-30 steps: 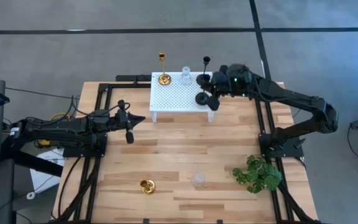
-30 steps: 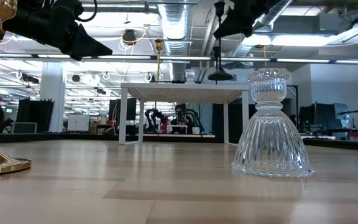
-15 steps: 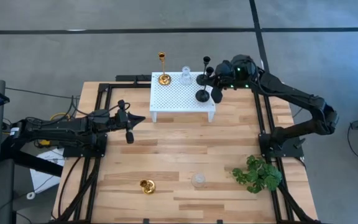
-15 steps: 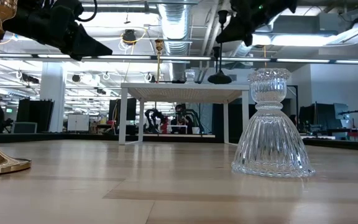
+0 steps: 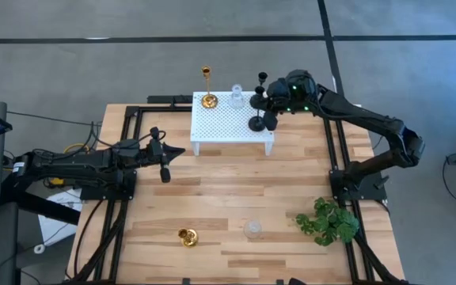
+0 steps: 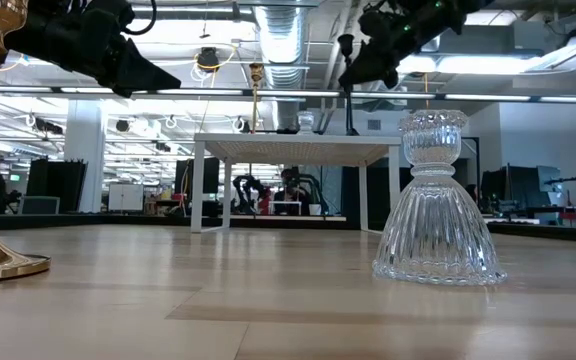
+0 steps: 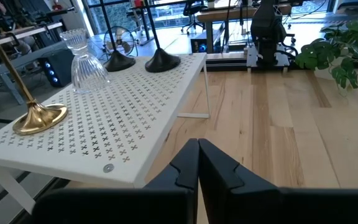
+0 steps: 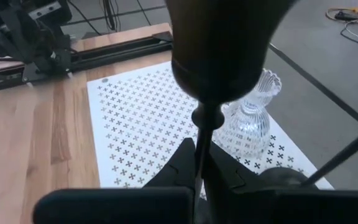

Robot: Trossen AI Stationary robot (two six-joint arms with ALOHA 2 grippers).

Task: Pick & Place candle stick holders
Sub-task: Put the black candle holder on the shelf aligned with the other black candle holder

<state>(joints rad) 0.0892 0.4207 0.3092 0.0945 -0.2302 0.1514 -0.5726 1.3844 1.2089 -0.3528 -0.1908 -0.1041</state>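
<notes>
Fingers of the right gripper (image 5: 269,109) stay pinched on the stem of a tall black candle stick holder (image 5: 268,120), which has been lowered at the right side of the white perforated platform (image 5: 226,125), beside a second black holder (image 5: 256,122); placement appears imminent. Left gripper (image 5: 163,165) waits shut above the bench (image 5: 236,198).

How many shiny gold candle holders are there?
2. A tall gold holder stands on the white platform; another tall gold holder sits on the wooden table. None seem hidden.
</notes>
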